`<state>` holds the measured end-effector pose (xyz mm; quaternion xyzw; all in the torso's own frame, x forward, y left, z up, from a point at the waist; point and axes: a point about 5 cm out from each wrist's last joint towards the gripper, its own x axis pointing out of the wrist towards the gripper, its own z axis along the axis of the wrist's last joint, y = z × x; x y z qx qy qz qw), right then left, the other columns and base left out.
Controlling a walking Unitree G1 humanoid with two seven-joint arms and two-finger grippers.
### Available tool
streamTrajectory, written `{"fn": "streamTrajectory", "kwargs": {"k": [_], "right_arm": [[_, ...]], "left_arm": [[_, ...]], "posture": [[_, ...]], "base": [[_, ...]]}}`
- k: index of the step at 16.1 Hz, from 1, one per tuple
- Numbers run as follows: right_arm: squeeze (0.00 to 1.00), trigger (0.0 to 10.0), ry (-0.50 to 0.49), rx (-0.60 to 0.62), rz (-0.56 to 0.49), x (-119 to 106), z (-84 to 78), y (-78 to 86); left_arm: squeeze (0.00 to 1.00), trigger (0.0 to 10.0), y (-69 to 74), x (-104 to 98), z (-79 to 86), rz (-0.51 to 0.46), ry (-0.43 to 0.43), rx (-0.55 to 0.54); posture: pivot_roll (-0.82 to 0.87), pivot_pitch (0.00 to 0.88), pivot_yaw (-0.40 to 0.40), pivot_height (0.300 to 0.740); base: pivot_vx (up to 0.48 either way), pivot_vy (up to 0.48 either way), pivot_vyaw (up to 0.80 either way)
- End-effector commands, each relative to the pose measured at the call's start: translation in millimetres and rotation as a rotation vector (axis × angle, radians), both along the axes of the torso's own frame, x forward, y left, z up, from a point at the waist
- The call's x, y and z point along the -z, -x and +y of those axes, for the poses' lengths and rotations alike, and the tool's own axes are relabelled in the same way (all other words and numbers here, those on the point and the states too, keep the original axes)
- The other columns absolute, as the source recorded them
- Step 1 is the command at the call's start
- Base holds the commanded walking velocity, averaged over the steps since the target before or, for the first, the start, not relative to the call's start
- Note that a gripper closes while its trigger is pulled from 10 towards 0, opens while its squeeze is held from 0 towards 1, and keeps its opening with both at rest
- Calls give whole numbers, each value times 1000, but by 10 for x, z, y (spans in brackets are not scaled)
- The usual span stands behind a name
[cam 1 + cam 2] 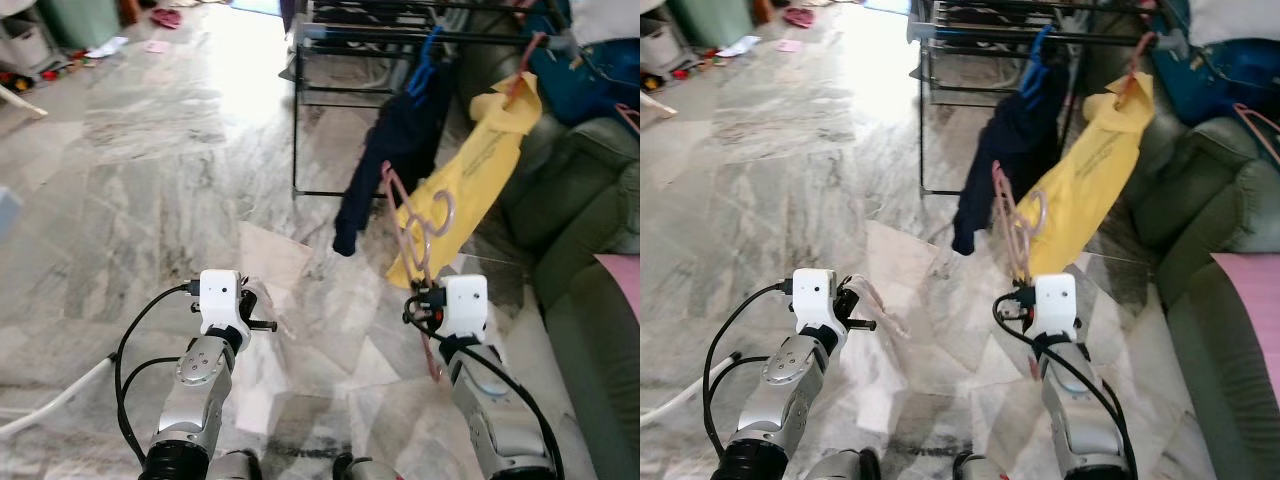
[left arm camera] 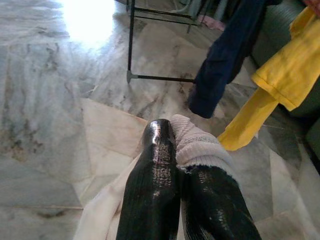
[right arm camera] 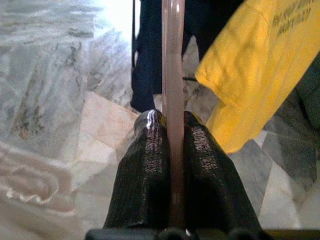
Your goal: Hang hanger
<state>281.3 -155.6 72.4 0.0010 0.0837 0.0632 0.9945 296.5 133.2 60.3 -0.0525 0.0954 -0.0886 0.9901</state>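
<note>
Right gripper (image 3: 170, 150) is clamping the pink hanger (image 1: 420, 225); in the right wrist view both black fingers (image 3: 145, 170) are pressing flat against the hanger's bar, which is running straight up between them. In the head views the hanger is sticking up from the gripper, tilted a little, with its looped top showing against the yellow shirt (image 1: 470, 180).

Left gripper (image 2: 172, 165) is pinching a white cloth (image 2: 197, 145); its fingers are nearly together, with the ribbed fabric bunching over one tip and trailing down below. The arm is sitting low on the left, over the marble floor (image 1: 150, 180).

Black drying rack (image 1: 340, 60) is standing ahead of the robot. Dark navy garment (image 1: 390, 160) is hanging from it on a blue hanger (image 1: 428, 62); the yellow shirt is hanging just beside it on another pink hanger (image 1: 522, 72), draping down toward the floor. Green sofa (image 1: 590, 230) is sitting on the right, beside the rack. The held hanger is near the rack and not touching it.
</note>
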Motion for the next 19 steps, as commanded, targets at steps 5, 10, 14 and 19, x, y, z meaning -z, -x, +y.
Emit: {"fn": "streamTrajectory", "kwargs": {"k": [5, 10, 14, 19], "right_arm": [[0, 10000, 7, 21, 15, 14, -43, 32], [0, 10000, 10, 12, 17, 19, -31, 28], [0, 10000, 9, 10, 17, 17, -17, 24], [0, 10000, 4, 16, 13, 10, -2, 11]], "left_arm": [[0, 10000, 4, -19, -52, -8, 9, 34], [0, 10000, -3, -23, -35, -8, 30, 11], [0, 10000, -3, -23, -32, -5, 46, 15], [0, 10000, -19, -50, -22, -21, 41, 31]], "posture": [[-50, 172, -42, 740], [-46, 170, -43, 740], [-45, 170, -44, 740], [-41, 169, -35, 740]], "base": [[0, -328, -800], [0, -118, -640], [0, 0, 0], [0, 104, 0]]}}
